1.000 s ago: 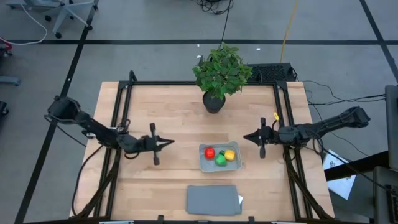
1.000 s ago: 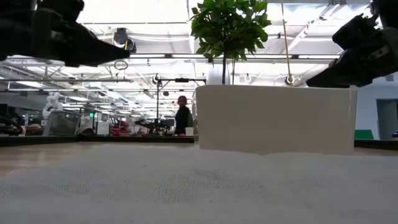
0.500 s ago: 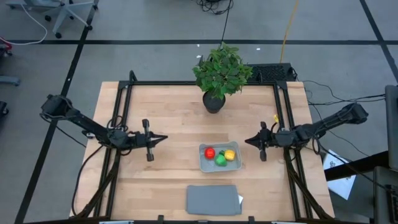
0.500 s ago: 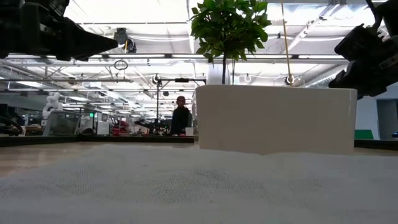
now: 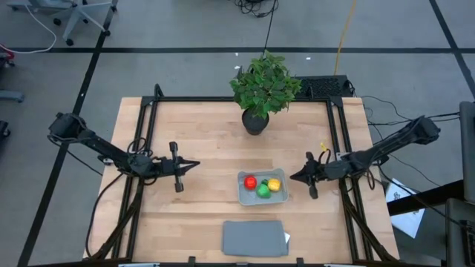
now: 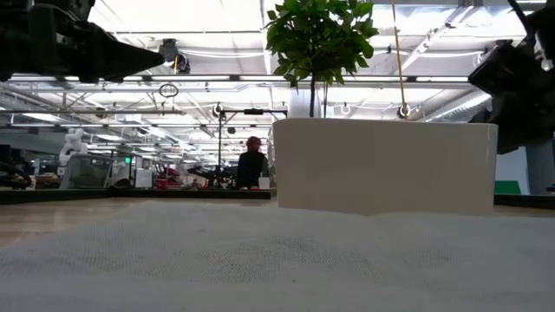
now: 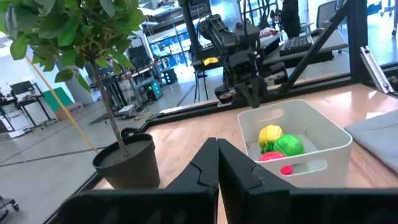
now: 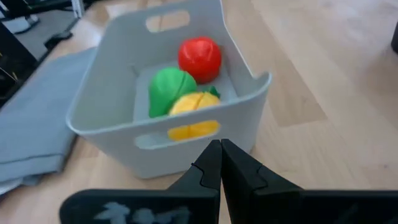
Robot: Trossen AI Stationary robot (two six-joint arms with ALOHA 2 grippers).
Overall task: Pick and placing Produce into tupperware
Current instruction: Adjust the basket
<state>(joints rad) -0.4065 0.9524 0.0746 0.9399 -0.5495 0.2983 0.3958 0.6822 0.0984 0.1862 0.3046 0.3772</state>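
Note:
The tupperware (image 5: 262, 188) is a pale grey-clear tub on the table's right-centre. It holds the round red piece (image 5: 250, 182), the round green piece (image 5: 263, 190) and the yellow piece (image 5: 274, 184). They also show in the right wrist view: red (image 8: 199, 58), green (image 8: 171, 89), yellow (image 8: 194, 114). My left gripper (image 5: 196, 165) is shut and empty, left of the tub and pointing at it. My right gripper (image 5: 292, 177) is shut and empty, just right of the tub and pointing at it (image 8: 219, 148).
A leafy potted plant (image 5: 263, 89) stands at the table's far middle. A flat grey rectangle (image 5: 254, 237) lies near the front edge, just in front of the tub. Black frame rails run along the table's left (image 5: 141, 148) and right (image 5: 343, 148) sides.
My left gripper has drawn back toward the table's left edge, away from the tub, and then kept still. My right gripper has shifted a little toward the near edge, still pointing at the tub. The produce and the tub have not moved.

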